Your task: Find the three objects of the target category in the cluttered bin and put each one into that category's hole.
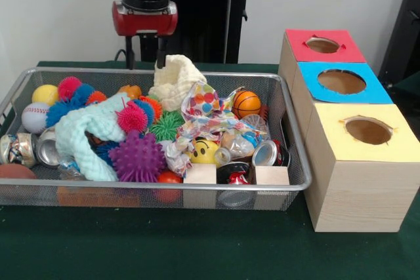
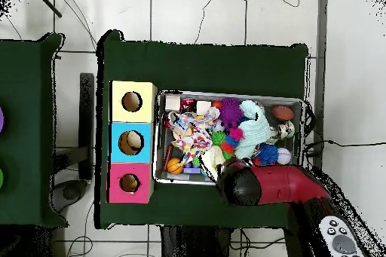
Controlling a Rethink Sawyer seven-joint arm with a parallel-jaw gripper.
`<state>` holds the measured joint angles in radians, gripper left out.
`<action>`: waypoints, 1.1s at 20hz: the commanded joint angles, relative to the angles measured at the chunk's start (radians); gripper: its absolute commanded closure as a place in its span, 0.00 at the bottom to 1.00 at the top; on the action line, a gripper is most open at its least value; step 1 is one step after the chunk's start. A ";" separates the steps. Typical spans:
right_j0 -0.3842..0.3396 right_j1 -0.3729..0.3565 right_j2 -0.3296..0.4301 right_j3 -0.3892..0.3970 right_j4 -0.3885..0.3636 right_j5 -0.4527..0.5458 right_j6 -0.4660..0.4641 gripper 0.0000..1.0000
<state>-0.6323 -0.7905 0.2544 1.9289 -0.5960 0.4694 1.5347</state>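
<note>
Front view, Sawyer at work: the wire-mesh bin sits on a green-clothed table, and every place below is told from that bin. Packed against its left wall lie a yellow ball, a baseball and a crushed can. Toward its middle a pale mint cloth drapes over spiky balls, a purple spiky ball being the largest of them. Above the bin's far rim hangs the gripper, its two black fingers spread apart and holding nothing, the right one touching or just behind a cream knitted cloth heaped at the far side. Right of the middle, a dotted crumpled wrapper covers a smiley ball, with a small basketball beyond it. Just outside the bin's right wall stands a row of three wooden boxes, red-topped, blue-topped and yellow-topped, each with a round hole.

Which category is wanted cannot be told from the scene. If cloths are the target, the cream one looks the easiest first pick: descend straight over its highest fold, close on a thick bunch, and lift high enough that the trailing fabric clears the rim and does not drag neighbouring toys out.
</note>
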 commanded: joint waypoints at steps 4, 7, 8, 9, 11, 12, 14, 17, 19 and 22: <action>0.036 0.056 0.005 0.082 -0.003 -0.128 0.132 0.00; 0.057 0.089 -0.009 0.078 -0.006 -0.167 0.151 0.00; 0.069 0.099 -0.018 0.076 -0.005 -0.177 0.161 0.00; 0.092 0.116 -0.031 0.076 0.002 -0.199 0.187 0.00; 0.135 0.142 -0.052 0.075 0.019 -0.222 0.223 0.00; 0.156 0.157 -0.059 0.079 0.040 -0.225 0.244 0.00; 0.214 0.173 -0.085 0.087 0.072 -0.256 0.292 0.00; 0.283 0.213 -0.112 0.088 0.128 -0.308 0.338 0.00; 0.330 0.259 -0.136 0.072 0.164 -0.360 0.362 0.00; 0.408 0.342 -0.189 0.036 0.218 -0.474 0.396 0.00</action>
<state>-0.3085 -0.5970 0.1275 1.9699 -0.4754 0.1715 1.5785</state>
